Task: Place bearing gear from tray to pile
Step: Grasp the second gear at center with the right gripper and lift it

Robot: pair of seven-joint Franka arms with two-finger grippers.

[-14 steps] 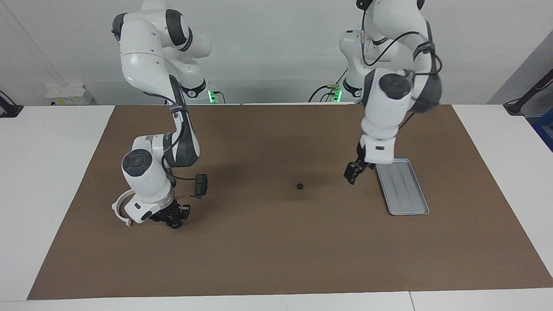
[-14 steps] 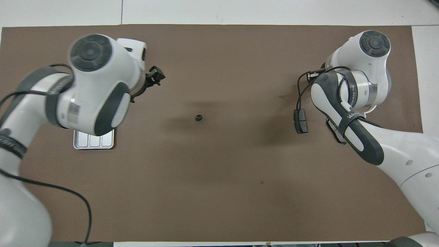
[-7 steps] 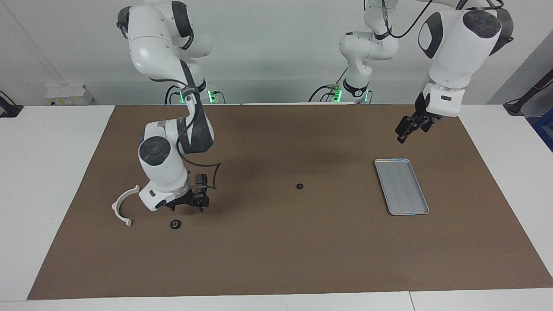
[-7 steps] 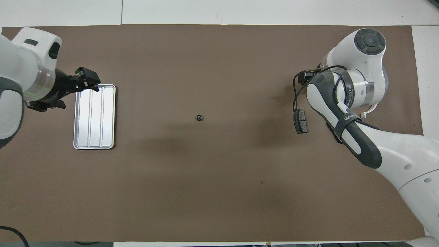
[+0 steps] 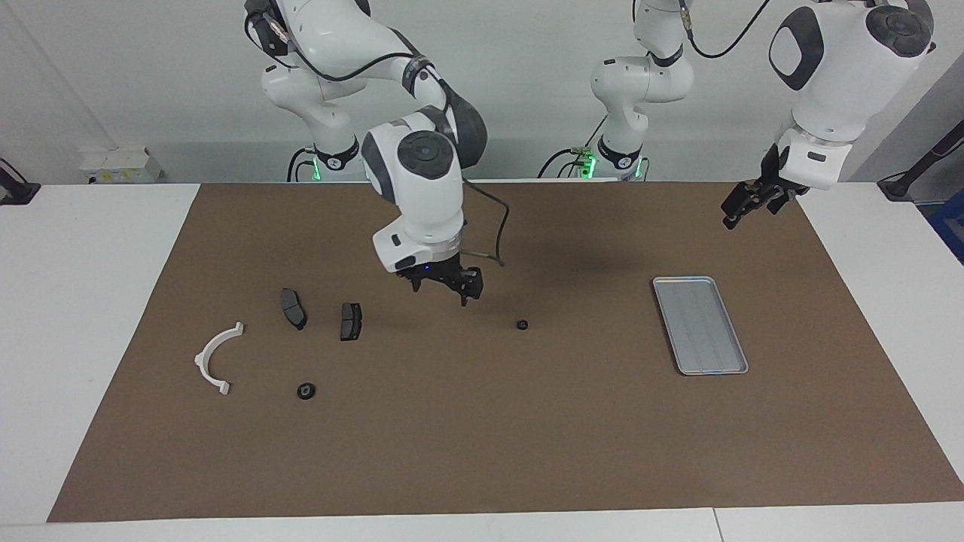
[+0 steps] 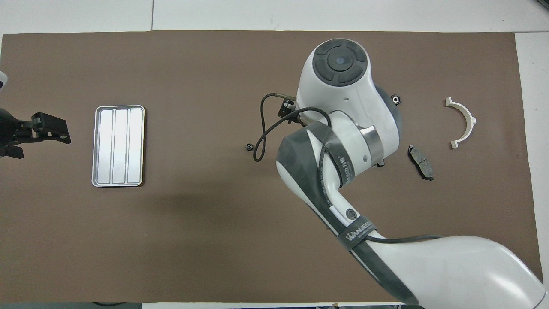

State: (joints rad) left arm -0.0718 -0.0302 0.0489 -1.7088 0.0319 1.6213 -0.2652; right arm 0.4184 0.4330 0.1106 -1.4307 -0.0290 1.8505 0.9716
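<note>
The silver tray point(image 5: 700, 324) point(image 6: 119, 146) lies empty toward the left arm's end. One small black bearing gear point(image 5: 522, 325) point(image 6: 248, 147) lies on the mat's middle. A second gear point(image 5: 305, 391) point(image 6: 397, 99) lies in the pile, by the white half-ring bracket point(image 5: 215, 357) point(image 6: 463, 122) and two brake pads point(image 5: 293, 308) point(image 5: 350, 321). My right gripper point(image 5: 443, 293) hangs open and empty over the mat between the pads and the middle gear. My left gripper point(image 5: 744, 205) point(image 6: 47, 128) is open, empty and raised beside the tray, over the mat's edge.
A brown mat point(image 5: 482, 452) covers the white table. In the overhead view the right arm point(image 6: 343, 141) covers one brake pad; the other pad point(image 6: 420, 156) shows beside it.
My right gripper has risen from the pile and moved toward the table's middle, leaving a gear by the bracket. My left gripper has drawn a little farther toward its own end.
</note>
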